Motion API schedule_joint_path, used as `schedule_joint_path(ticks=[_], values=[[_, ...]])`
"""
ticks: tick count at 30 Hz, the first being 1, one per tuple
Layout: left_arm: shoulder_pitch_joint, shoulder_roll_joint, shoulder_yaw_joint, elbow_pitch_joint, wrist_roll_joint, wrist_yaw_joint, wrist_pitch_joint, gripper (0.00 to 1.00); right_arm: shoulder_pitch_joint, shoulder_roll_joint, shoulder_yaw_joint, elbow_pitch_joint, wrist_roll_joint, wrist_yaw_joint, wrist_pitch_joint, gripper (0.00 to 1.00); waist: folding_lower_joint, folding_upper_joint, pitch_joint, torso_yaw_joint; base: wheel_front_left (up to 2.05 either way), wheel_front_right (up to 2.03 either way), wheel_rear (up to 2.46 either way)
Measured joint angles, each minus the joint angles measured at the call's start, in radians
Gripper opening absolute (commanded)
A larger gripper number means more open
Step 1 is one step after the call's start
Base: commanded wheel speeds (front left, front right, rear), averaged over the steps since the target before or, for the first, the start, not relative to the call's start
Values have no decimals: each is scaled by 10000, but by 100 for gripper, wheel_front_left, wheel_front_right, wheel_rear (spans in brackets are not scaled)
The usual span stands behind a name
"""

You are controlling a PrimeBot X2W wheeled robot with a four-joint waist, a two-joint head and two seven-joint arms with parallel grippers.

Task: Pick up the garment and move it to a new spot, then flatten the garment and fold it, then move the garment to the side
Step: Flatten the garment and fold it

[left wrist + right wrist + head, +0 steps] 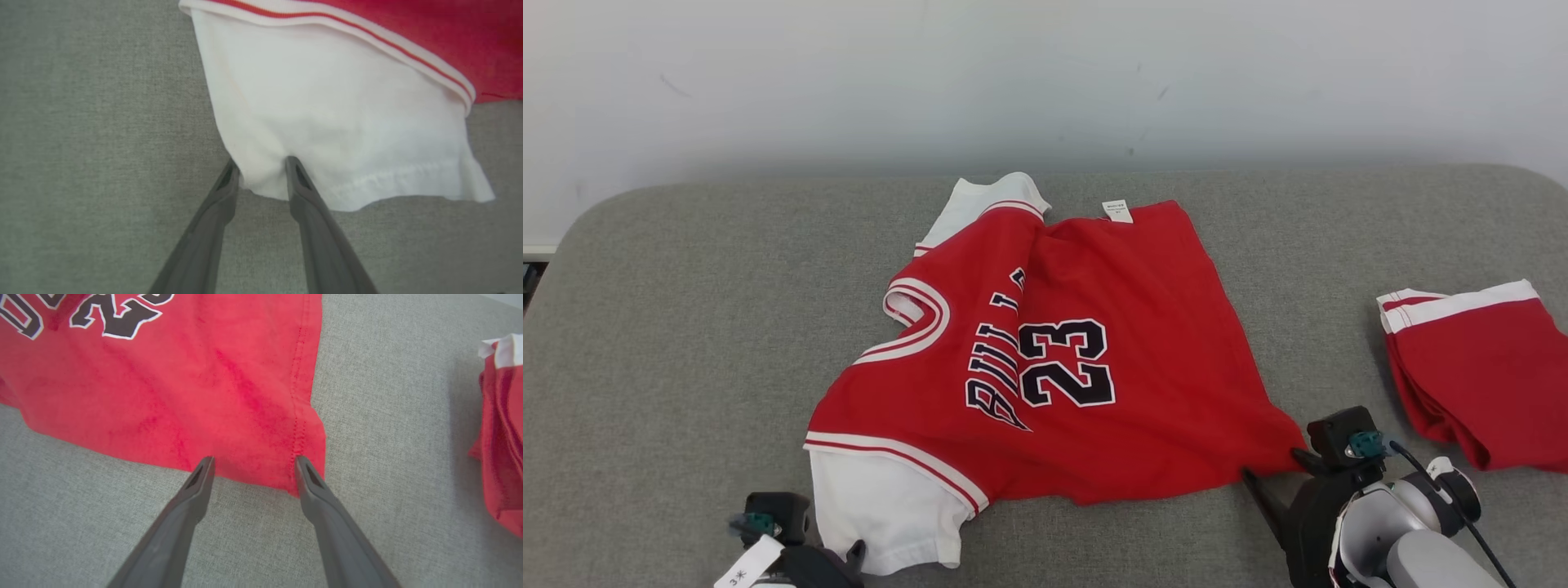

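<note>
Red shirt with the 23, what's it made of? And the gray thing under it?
The red shirt looks like soft, matte cloth, maybe cotton: it wrinkles and shows stitched seams. The gray surface looks like coarse woven fabric, perhaps over padding: fine weave texture, rounded corners. The exact fibres can't be told.

The garment (1152, 310) is red with white sleeves (882, 506) and black, white-edged numerals (1066, 363); the table (686, 327) is grey.

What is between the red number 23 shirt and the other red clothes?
Bare grey cushion, seen in the head view; nearer the robot, the right tool stands there at the shirt's corner.
</note>
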State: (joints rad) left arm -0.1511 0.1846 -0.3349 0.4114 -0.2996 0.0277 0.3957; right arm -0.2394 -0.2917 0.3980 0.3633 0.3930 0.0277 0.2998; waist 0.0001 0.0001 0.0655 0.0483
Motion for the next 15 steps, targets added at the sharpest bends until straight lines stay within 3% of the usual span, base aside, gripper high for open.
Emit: schedule_joint_path(ticks=[3,5,6,11,15], values=[[-2,-48,-75,-27,-88,-109,0,50,58,-2,-8,150,0,-2,8,100,0,0,-2,-3,0,0,0],[-5,-82,-98,-27,-90,-115,0,56,58,-4,-19,196,0,-12,8,100,0,0,-6,-1,0,0,0],[-9,-92,-107,-27,-90,-117,0,65,58,-4,-31,213,0,-13,6,100,0,0,-9,1,0,0,0],[-81,-88,-130,13,-90,-194,4,80,41,-8,-182,374,0,-104,-4,100,0,-1,-11,1,0,0,0],[-227,-88,-199,21,-90,-224,58,82,35,-27,-286,583,13,-113,-6,100,-1,-1,54,16,0,0,0]])
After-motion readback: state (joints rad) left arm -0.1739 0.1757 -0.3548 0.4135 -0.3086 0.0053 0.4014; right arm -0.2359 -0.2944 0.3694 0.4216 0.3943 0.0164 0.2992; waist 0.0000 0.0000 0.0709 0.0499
